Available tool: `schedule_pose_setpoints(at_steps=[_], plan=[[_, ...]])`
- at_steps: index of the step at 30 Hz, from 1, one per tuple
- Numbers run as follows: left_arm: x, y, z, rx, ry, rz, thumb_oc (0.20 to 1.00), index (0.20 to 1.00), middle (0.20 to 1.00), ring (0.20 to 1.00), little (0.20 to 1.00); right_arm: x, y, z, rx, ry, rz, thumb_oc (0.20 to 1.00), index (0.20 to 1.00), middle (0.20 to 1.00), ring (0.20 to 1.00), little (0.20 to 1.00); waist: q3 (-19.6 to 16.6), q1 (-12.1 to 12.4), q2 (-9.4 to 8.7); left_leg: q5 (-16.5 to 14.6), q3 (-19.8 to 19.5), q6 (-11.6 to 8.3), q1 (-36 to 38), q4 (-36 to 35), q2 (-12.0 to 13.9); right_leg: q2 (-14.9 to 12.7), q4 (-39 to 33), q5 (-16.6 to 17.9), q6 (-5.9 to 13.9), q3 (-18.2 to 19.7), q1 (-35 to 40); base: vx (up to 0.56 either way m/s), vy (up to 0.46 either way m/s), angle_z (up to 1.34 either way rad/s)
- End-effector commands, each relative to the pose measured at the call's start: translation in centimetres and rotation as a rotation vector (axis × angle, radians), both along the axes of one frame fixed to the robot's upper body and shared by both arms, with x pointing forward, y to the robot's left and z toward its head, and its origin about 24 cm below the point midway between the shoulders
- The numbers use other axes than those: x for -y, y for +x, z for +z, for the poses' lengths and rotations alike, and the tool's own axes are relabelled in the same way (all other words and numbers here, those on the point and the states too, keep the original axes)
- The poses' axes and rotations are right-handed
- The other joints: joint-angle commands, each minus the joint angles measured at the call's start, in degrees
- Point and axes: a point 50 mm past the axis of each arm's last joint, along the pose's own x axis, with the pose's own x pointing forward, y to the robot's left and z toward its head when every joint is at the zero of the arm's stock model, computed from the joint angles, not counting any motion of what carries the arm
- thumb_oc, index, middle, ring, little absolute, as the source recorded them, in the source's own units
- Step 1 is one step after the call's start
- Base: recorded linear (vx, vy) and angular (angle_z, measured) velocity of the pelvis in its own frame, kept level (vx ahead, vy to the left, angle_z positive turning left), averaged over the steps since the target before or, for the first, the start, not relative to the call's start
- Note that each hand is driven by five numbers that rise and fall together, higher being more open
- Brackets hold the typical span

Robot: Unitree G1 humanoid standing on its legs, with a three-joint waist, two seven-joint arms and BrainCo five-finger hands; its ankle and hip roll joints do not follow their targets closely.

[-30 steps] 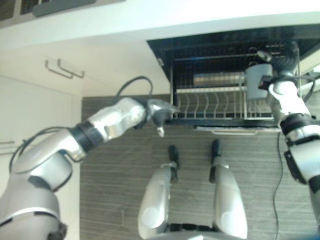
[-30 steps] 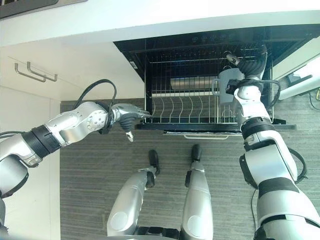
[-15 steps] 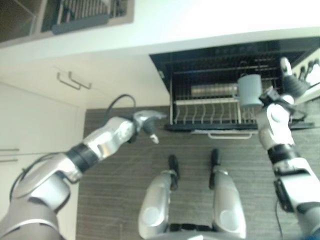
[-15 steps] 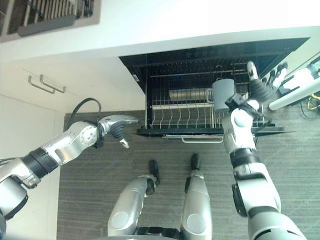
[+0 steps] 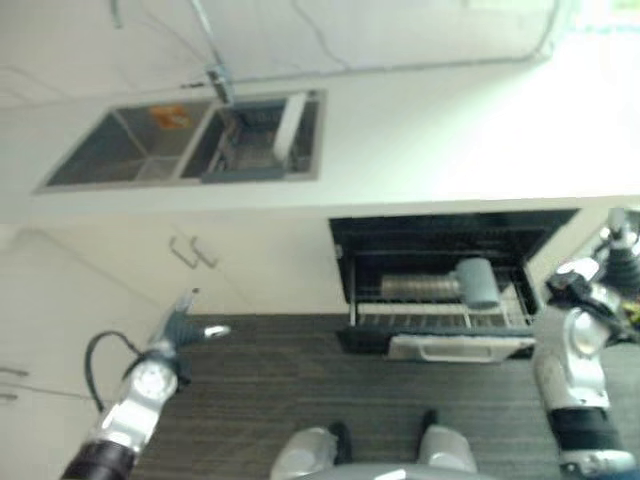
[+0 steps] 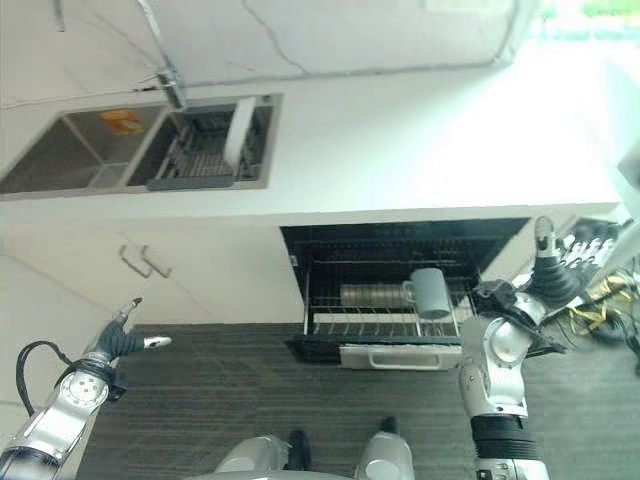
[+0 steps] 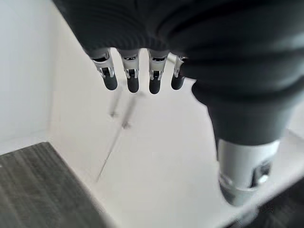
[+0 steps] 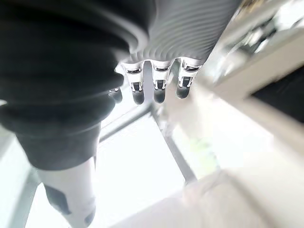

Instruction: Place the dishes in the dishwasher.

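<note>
Right eye view: grey mug [image 6: 432, 292] lies on its side in the dishwasher's pulled-out rack [image 6: 385, 322]. Right hand [image 6: 545, 272] beside rack, fingers straight, empty. Left wrist view: left hand [image 7: 142, 57] fingers straight, facing cabinet handles [image 7: 118, 114].

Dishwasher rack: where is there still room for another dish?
The dishwasher rack looks bare along its front row of tines, nearest the floor. The back holds only the grey mug. The countertop right of the sink is bare too.
</note>
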Motion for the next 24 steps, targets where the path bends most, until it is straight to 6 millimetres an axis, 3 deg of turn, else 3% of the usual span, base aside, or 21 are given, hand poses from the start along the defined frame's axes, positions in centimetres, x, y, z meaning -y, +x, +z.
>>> schedule_pose_setpoints(at_steps=[1, 3, 4, 6, 7, 8, 9, 10, 11, 12, 15, 16, 18, 20, 22, 24], plan=[[2.1, 3.7, 8.0, 0.505, -0.108, -0.173, 1.0, 1.0, 1.0, 1.0, 1.0, -0.4, -0.4, 3.2, 0.17, -0.167, 0.065, 1.0, 1.0, 1.0, 1.0, 1.0, -0.5, -1.4, 0.98, 1.1, -4.0, 0.95, -2.1, 0.4, -0.2, 1.1, 2.9, -0.2, 1.92, -1.8, 1.8, 0.02, 0.117, 0.33], [3.0, 3.1, 9.3, 0.628, -0.213, -0.225, 1.0, 1.0, 1.0, 1.0, 1.0, -0.5, -1.0, 2.5, 0.169, -0.187, 0.13, 1.0, 1.0, 1.0, 1.0, 1.0, -1.9, -1.5, 0.73, 1.1, -4.7, 1.31, -2.6, 0.4, -0.3, 5.0, 2.9, -1.2, 1.43, -1.7, 2.7, 0.03, 0.077, 0.19], [3.5, 3.0, 10.0, 0.701, -0.293, -0.232, 1.0, 1.0, 1.0, 1.0, 1.0, -0.6, -1.2, 2.4, 0.17, -0.214, 0.166, 1.0, 1.0, 1.0, 1.0, 1.0, -2.6, -1.8, 0.27, 1.0, -5.3, 1.53, -2.8, 0.4, -0.9, 8.8, 2.9, -2.4, 0.46, -1.2, 3.1, 0.03, 0.016, 0.05], [3.9, 3.0, 10.7, 0.788, -0.379, -0.232, 1.0, 1.0, 1.0, 1.0, 1.0, -0.9, -1.2, 2.6, 0.184, -0.246, 0.197, 1.0, 1.0, 1.0, 1.0, 1.0, -3.4, -1.4, -0.48, 1.0, -5.1, 1.21, -3.0, 0.4, -1.5, 12.1, 2.9, -3.8, -0.85, -3.5, 3.4, 0.0, -0.016, -0.05], [4.2, 3.1, 11.5, 0.87, -0.41, -0.237, 1.0, 1.0, 1.0, 1.0, 1.0, -1.1, -0.9, 3.2, 0.217, -0.273, 0.229, 1.0, 1.0, 1.0, 1.0, 1.0, -3.5, -0.8, -0.98, 1.0, -3.8, 0.94, -3.0, 0.4, -1.8, 11.4, 2.9, -3.8, -0.83, -6.7, 2.4, -0.04, -0.055, -0.28], [4.6, 3.2, 12.1, 0.912, -0.414, -0.249, 1.0, 1.0, 1.0, 1.0, 1.0, -1.2, -0.8, 3.6, 0.238, -0.284, 0.245, 1.0, 1.0, 1.0, 1.0, 1.0, -3.5, -0.9, -1.18, 1.2, -3.6, 1.0, -3.0, 0.4, -1.9, 11.1, 2.9, -5.3, -1.7, -6.3, 2.3, -0.05, -0.096, -0.58], [5.5, 3.3, 12.8, 0.961, -0.432, -0.279, 1.0, 1.0, 1.0, 1.0, 1.0, -1.3, -0.8, 4.2, 0.255, -0.307, 0.266, 1.0, 1.0, 1.0, 1.0, 1.0, -3.0, -2.2, -2.63, 0.6, -1.4, 1.22, -0.4, 0.4, -3.0, 10.8, 2.9, -5.9, -2.63, -3.5, 1.0, 0.02, -0.1, -0.63], [5.8, 3.2, 13.1, 0.986, -0.451, -0.3, 1.0, 1.0, 1.0, 1.0, 1.0, -1.3, -0.8, 4.4, 0.256, -0.327, 0.267, 1.0, 1.0, 1.0, 1.0, 1.0, -2.5, -2.1, -3.85, 0.6, 0.3, 0.97, 0.9, 0.4, -3.6, 9.6, 2.9, -6.2, -3.21, -3.2, 1.6, 0.07, -0.094, -0.14], [6.3, 3.0, 13.2, 0.992, -0.467, -0.318, 1.0, 1.0, 1.0, 1.0, 1.0, -1.3, -0.9, 4.5, 0.252, -0.344, 0.26, 1.0, 1.0, 1.0, 1.0, 1.0, -1.3, -1.9, -4.41, 2.1, 0.0, -0.29, 0.2, 5.4, -3.3, 9.4, 2.9, -6.5, -3.65, -2.7, 3.0, 0.09, -0.028, 0.23], [6.7, 3.1, 13.5, 0.992, -0.468, -0.34, 1.0, 1.0, 1.0, 1.0, 1.0, -1.5, -0.8, 4.4, 0.247, -0.344, 0.272, 1.0, 1.0, 1.0, 1.0, 1.0, -0.3, -1.7, -4.34, 5.8, -3.0, -1.92, -3.3, 9.9, -2.8, 10.3, 2.9, -5.7, -4.47, -1.2, 3.5, 0.14, 0.079, 0.31], [7.0, 3.5, 13.6, 0.977, -0.458, -0.348, 1.0, 1.0, 1.0, 1.0, 1.0, -2.4, -0.1, 4.4, 0.227, -0.351, 0.337, 1.0, 1.0, 1.0, 1.0, 1.0, -0.6, -1.4, -3.48, 11.3, -6.5, -3.48, -4.4, 0.4, 0.4, 11.6, 2.9, -6.6, -4.2, 2.1, 4.5, 0.21, 0.284, -0.15], [7.3, 3.5, 13.4, 0.972, -0.447, -0.341, 1.0, 1.0, 1.0, 1.0, 1.0, -2.9, 0.3, 4.5, 0.216, -0.365, 0.365, 1.0, 1.0, 1.0, 1.0, 1.0, -0.3, -0.5, -2.21, 13.8, -11.5, -5.45, -9.3, 0.4, 2.9, 12.5, 2.9, -8.0, -4.13, 4.6, 5.9, 0.25, 0.474, -0.42], [7.4, 3.5, 13.1, 0.959, -0.427, -0.325, 1.0, 1.0, 1.0, 1.0, 1.0, -3.3, 0.8, 4.7, 0.196, -0.381, 0.397, 1.0, 1.0, 1.0, 1.0, 1.0, -0.7, 0.4, -1.22, 13.5, -16.9, -6.59, -13.0, 0.4, 3.6, 12.5, 2.9, -9.2, -3.64, 7.7, 6.8, 0.27, 0.58, -0.59], [7.3, 3.5, 12.9, 0.952, -0.418, -0.339, 1.0, 1.0, 1.0, 1.0, 1.0, -2.8, 0.4, 4.7, 0.175, -0.414, 0.353, 1.0, 1.0, 1.0, 1.0, 1.0, -1.5, -0.7, -0.49, 11.3, -13.2, -6.82, -14.1, 0.4, 5.8, 10.7, 2.9, -10.3, -2.49, 7.3, 8.0, 0.27, 0.611, -1.11], [7.6, 3.7, 13.0, 0.946, -0.4, -0.362, 1.0, 1.0, 1.0, 1.0, 1.0, -1.2, -0.8, 3.7, 0.168, -0.315, 0.324, 1.0, 1.0, 1.0, 1.0, 1.0, -2.7, -1.8, -0.88, 7.7, -12.5, -5.39, -10.9, 0.4, 3.5, 7.4, 2.9, -9.3, -0.23, 7.1, 8.0, 0.33, 0.618, -0.27], [8.0, 3.4, 13.4, 0.955, -0.366, -0.377, 1.0, 1.0, 1.0, 1.0, 1.0, -0.9, -1.1, 3.4, 0.165, -0.295, 0.319, 1.0, 1.0, 1.0, 1.0, 1.0, -3.1, -1.8, -0.84, 6.4, -12.4, -3.7, -9.0, 0.4, 1.9, 6.0, 2.9, -7.8, 0.22, 5.8, 7.4, 0.26, 0.443, -0.13]])
